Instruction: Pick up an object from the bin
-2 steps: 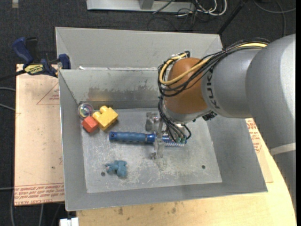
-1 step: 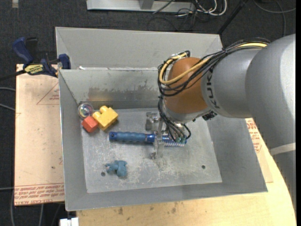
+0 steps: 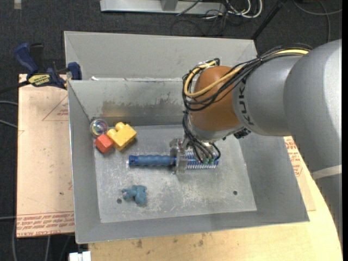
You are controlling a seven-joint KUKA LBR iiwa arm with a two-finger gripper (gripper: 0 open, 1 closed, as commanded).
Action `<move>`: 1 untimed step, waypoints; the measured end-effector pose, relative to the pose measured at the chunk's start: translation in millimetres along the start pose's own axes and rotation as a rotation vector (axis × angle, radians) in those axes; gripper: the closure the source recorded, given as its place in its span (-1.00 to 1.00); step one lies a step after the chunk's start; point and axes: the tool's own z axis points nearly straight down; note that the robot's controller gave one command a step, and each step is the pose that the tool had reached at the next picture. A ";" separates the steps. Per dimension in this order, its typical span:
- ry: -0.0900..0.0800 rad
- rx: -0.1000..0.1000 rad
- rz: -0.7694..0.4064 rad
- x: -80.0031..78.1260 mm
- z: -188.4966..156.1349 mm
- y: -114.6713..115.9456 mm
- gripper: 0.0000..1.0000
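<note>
My gripper (image 3: 181, 155) is low in the middle of the bin, right at the bristle end of a blue brush (image 3: 154, 161). The brush lies flat with its blue handle pointing left and its blue-and-white bristle head (image 3: 200, 164) under the gripper's body. One metal finger (image 3: 178, 152) shows at the junction of handle and head, touching or nearly touching the brush. The rest of the gripper is hidden beneath the orange cover.
A yellow block (image 3: 123, 134), a red block (image 3: 104, 143) and a clear marble (image 3: 98, 126) sit together at the back left. A small blue-grey figure (image 3: 135, 194) lies near the front left. The arm covers the bin's right back part.
</note>
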 end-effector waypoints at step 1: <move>-0.008 0.002 0.000 -2.2 -83.9 0.7 1.00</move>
